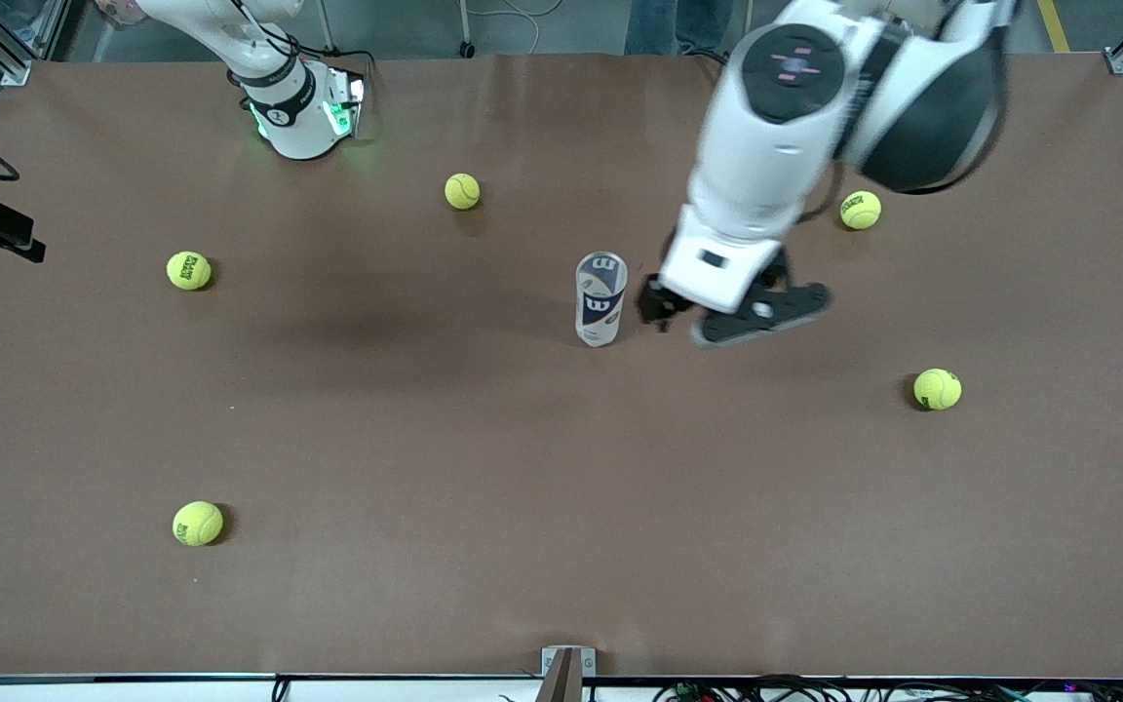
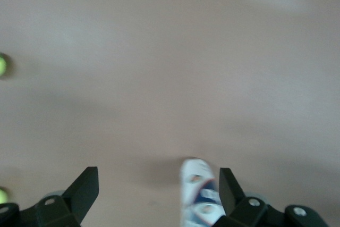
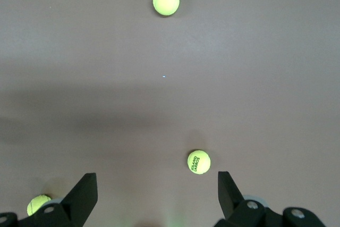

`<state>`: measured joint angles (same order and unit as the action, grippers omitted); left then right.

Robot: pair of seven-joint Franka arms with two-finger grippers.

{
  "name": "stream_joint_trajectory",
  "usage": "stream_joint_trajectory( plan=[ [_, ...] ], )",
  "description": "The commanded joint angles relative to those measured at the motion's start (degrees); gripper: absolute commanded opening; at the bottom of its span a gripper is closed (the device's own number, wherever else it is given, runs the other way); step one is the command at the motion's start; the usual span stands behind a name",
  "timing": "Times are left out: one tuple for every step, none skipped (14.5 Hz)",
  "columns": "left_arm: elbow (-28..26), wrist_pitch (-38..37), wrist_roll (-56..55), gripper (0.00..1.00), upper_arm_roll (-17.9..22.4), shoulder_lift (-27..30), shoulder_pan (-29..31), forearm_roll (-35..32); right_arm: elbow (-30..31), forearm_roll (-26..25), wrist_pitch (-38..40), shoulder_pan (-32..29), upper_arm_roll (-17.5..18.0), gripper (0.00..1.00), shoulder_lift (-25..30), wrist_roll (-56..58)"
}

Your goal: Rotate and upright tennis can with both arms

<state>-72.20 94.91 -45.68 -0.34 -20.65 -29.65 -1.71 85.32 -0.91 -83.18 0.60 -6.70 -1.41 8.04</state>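
A: Front view first. Where is the tennis can [image 1: 601, 298]?

B: It stands upright on the brown table [image 1: 425, 439], about mid-table. Taking the can as the landmark: the left gripper [image 1: 717, 314] is well above it, toward the left arm's end of the table, not touching it. Both dark finger tips are high above the can, and the fingers are spread with nothing between them.

A: And the left arm's pose?

B: It reaches down steeply from its base, wrist bent down and high above the table.

A: How would the can handle?

B: My judgement: light, thin clear plastic, smooth and a bit slippery, easy to tip or dent. Take it around mid-height across the label.

A: Left wrist view?

B: The can [image 2: 201, 195] shows close to one finger [image 2: 229, 187], inside the wide gap of the left gripper [image 2: 158, 191].

A: Right wrist view?

B: The right gripper [image 3: 158, 192] has its fingers wide apart over bare table, with tennis balls [image 3: 198, 161] below. The can is not there. In the front view that arm holds its gripper out at the left edge, well away from the can.
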Motion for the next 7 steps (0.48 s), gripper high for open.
stream_joint_trajectory(
  plan=[
    [-2.68, -2.44, 7.77, 1.0, -0.54, 3.94, 5.81, -0.93, 2.84, -0.4, 0.21, -1.04, 1.6, 1.0, 3.87, 0.39],
    [-3.04, -3.32, 11.37, 1.0, -0.62, 5.25, 8.7, -0.93, 2.92, -0.32, 0.47, -1.04, 1.51, 1.0, 4.31, 0.39],
    [-3.65, -3.5, 14.1, 1.0, -0.62, 6.4, 10.99, -0.93, 2.84, -0.32, 0.82, -0.95, 1.6, 1.0, 4.49, 0.39],
    [-4.26, -3.5, 16.13, 1.0, -0.54, 7.71, 13.28, -0.93, 2.84, -0.32, 0.91, -0.87, 1.6, 1.0, 4.49, 0.39],
    [-4.36, -3.5, 19.98, 1.0, -0.71, 8.6, 16.26, -0.93, 2.84, -0.32, 0.92, -0.86, 1.69, 1.0, 4.49, 0.39],
    [-4.53, -3.68, 26.02, 1.0, -0.8, 9.56, 18.73, -0.84, 2.92, -0.32, 0.92, -0.95, 1.69, 1.0, 4.49, 0.48],
    [-4.97, -4.72, 32.0, 1.0, -0.8, 10.1, 20.75, -0.75, 3.01, -0.32, 1.0, -1.04, 1.6, 1.0, 4.66, 0.57]
  ],
)
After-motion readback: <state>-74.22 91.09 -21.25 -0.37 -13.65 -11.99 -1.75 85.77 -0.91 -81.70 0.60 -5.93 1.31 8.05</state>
